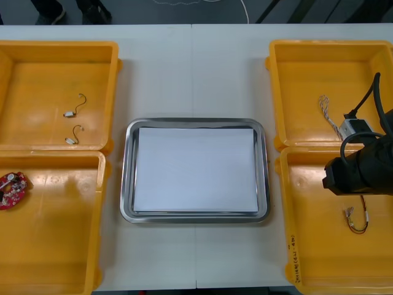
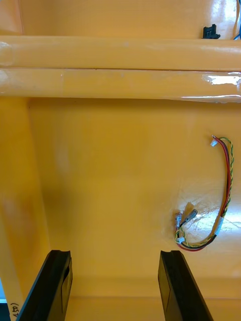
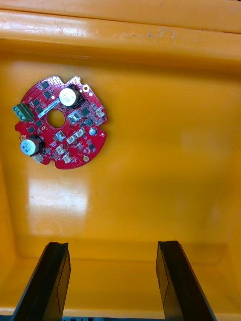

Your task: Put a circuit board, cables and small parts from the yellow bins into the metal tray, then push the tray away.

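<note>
Four yellow bins (image 1: 49, 80) flank the white-lined metal tray (image 1: 127, 172) in the front view, where the right arm (image 1: 359, 172) hangs over the near right bin (image 1: 319, 246). The right wrist view adds the right gripper (image 2: 114, 256): its fingers (image 2: 173, 286) stand wide apart, holding nothing. The red and yellow cable (image 2: 221, 220) lies on the bin floor just beyond one finger. The left gripper (image 3: 111, 246), equally spread and empty, faces the round red circuit board (image 3: 75, 135) without touching it.

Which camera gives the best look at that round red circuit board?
The left wrist view: the circuit board lies whole, its parts plain, beyond the open left gripper. The front view shows it small at the picture's edge. The right wrist view looks at a red and yellow cable instead.
</note>
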{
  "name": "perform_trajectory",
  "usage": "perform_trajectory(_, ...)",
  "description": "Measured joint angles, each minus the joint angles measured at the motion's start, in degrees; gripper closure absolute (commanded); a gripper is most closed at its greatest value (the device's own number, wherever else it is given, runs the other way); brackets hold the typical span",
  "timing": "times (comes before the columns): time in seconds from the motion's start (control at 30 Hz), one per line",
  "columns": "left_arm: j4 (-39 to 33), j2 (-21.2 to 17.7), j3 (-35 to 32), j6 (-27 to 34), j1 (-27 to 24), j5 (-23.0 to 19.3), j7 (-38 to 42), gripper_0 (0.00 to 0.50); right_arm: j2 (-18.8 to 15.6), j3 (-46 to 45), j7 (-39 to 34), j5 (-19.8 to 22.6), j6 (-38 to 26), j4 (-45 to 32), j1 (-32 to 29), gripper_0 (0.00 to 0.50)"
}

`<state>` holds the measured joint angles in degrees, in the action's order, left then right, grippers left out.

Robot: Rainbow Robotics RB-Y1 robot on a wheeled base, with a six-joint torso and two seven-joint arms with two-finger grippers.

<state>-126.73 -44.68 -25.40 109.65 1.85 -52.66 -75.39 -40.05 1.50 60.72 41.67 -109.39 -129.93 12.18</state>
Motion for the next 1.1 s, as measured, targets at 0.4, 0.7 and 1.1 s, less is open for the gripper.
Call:
perform_trajectory(0.4, 0.0, 0.0, 0.1, 0.0, 0.1, -0.1, 0.0, 0.0, 0.0, 0.0, 0.0, 0.0, 0.0, 0.0, 0.0, 0.0)
perform_trajectory(0.7, 0.0, 0.0, 0.1, 0.0, 0.2, -0.3, 0.0, 0.0, 0.0, 0.0, 0.0, 0.0, 0.0, 0.0, 0.0, 0.0)
perform_trajectory(1.1, 0.9, -0.4, 0.1, 0.0, 0.2, -0.3, 0.0, 0.0, 0.0, 0.0, 0.0, 0.0, 0.0, 0.0, 0.0, 0.0)
